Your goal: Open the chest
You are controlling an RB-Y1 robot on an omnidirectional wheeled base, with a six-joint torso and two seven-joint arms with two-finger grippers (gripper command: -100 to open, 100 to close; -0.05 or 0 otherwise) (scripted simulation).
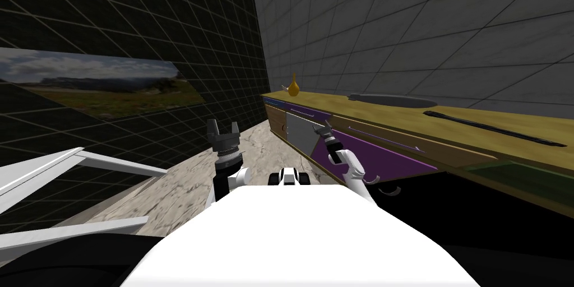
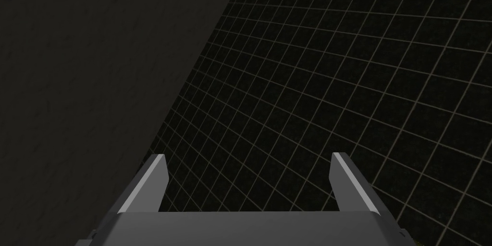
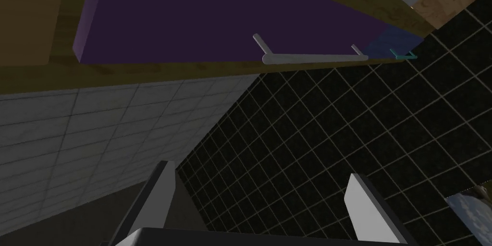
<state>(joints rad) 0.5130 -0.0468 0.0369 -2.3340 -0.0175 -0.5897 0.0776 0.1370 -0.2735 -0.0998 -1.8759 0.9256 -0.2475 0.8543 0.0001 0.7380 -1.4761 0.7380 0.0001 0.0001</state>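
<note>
A dark tiled wall meets a grey tiled one in the corner ahead, over a pale marbled floor. The chest (image 1: 392, 126) is the long low unit with a yellowish wooden top along the grey wall, on the robot's right. Its face is made of purple, brown wood, blue, green and black fronts (image 3: 216, 12) and one grey panel (image 1: 302, 132).

In the right wrist view a pale bar handle (image 3: 312, 57) runs along the edge of a purple front, with a small teal handle (image 3: 402, 55) just past its far end. The right gripper (image 1: 324, 128) is held out at the chest's face with its fingers spread and nothing between them. The bar is ahead of them, not yet inside the gap.

I'd call this the reach, before any grasp. Next the hand has to move forward until the blades straddle the pale bar, close on it, and then pull the front outward, square to the face so the bar doesn't slip out.

The left gripper (image 1: 223, 129) is raised over the floor, away from the chest, with its fingers also apart and empty.

On the top stand a small yellow vase (image 1: 293, 85), a grey oval basin (image 1: 392, 100) and a long dark strip (image 1: 493, 126). A landscape picture (image 1: 101, 84) hangs on the dark wall.

I can't see any writing, label or brand.
</note>
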